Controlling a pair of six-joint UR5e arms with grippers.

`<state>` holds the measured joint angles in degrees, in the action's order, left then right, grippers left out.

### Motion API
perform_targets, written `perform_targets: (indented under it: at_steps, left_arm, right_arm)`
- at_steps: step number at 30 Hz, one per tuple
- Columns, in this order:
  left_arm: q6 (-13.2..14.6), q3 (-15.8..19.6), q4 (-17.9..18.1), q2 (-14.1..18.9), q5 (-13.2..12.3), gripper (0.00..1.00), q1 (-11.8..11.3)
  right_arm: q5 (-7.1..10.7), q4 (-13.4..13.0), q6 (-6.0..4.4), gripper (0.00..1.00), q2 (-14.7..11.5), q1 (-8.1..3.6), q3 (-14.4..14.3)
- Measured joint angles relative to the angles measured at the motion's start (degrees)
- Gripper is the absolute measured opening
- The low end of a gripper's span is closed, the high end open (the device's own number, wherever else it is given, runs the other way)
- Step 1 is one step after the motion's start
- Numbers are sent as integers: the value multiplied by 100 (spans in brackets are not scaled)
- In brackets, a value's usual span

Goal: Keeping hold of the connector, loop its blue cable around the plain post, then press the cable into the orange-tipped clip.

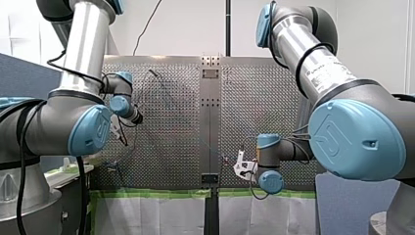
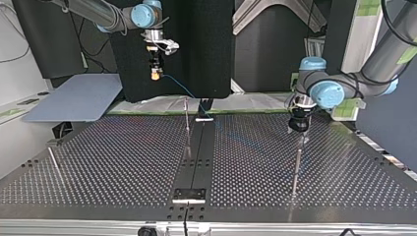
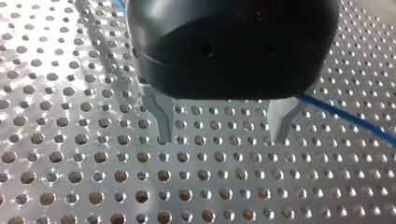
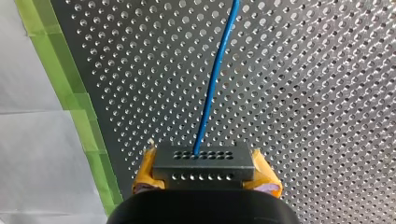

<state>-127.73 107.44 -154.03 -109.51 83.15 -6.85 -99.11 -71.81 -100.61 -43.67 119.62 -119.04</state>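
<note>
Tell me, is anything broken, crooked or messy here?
Nothing stands out. My right claw grips the connector squarely, and the blue cable leaves it in a smooth line. My left claw is open over the table, holding nothing.

Perforated metal table (image 2: 123, 162) with thin upright posts (image 2: 187, 120), dark centre strip (image 2: 195, 162)

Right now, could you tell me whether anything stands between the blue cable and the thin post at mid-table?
Nothing visible does. My right gripper holds the connector high, jaws shut on it; the cable slopes down toward the post. My left gripper hovers well aside, jaws open.
</note>
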Motion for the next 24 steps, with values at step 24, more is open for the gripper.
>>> perform_targets:
  at_steps: [24]
  left_arm:
    - [-1372,214,527,211,76,100,-444]
  right_arm:
    - [5,151,21,0,10,3,-1]
